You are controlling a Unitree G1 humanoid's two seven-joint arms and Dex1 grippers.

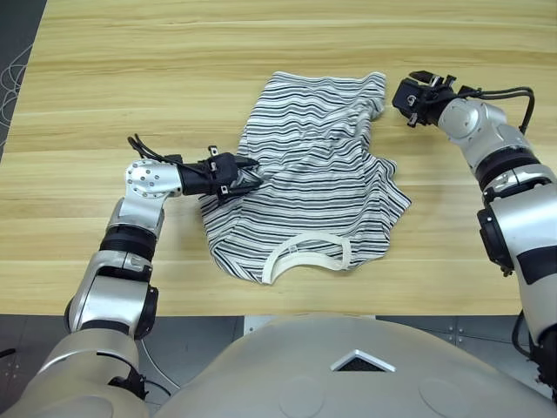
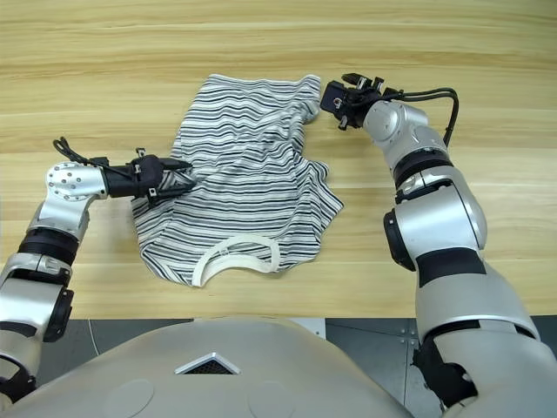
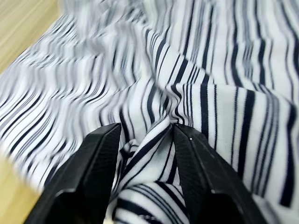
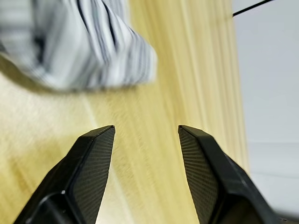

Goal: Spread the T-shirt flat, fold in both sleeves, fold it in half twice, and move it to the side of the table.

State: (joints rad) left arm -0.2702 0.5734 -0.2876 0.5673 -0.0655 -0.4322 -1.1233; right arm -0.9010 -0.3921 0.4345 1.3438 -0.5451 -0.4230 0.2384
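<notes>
Left eye view: a black-and-white striped cotton T-shirt point(image 1: 305, 174) lies rumpled in the middle of the pale wooden counter point(image 1: 130, 70), hem far, cream ribbed collar point(image 1: 305, 254) near. The left claw point(image 1: 248, 170) is at the shirt's left edge. The right claw point(image 1: 402, 100) hovers just beside the far right corner of the cloth, apart from it.

Right eye view: the near right part of the shirt is folded over on itself and the body is creased. The collar sits close to the counter's near edge, so a pull toward the robot could, I judge, drag it over that edge.

Left wrist view: the left claw point(image 3: 145, 135) is pinching a raised ridge of striped fabric between its fingers. The ridge looks bunched, possibly more than one layer. The risk is that a pull lifts or drags the whole shirt, or adds a crease, rather than flattening it.

Right wrist view: the right claw point(image 4: 145, 133) is spread over bare wood, with the shirt's corner point(image 4: 84, 46) beyond its tips. With nothing held on this side, a pull by the left arm alone would likely slide the shirt. Closing from here would probably miss the cloth.

Writing: a small label sits inside the collar, too small to read. No other print is legible.
</notes>
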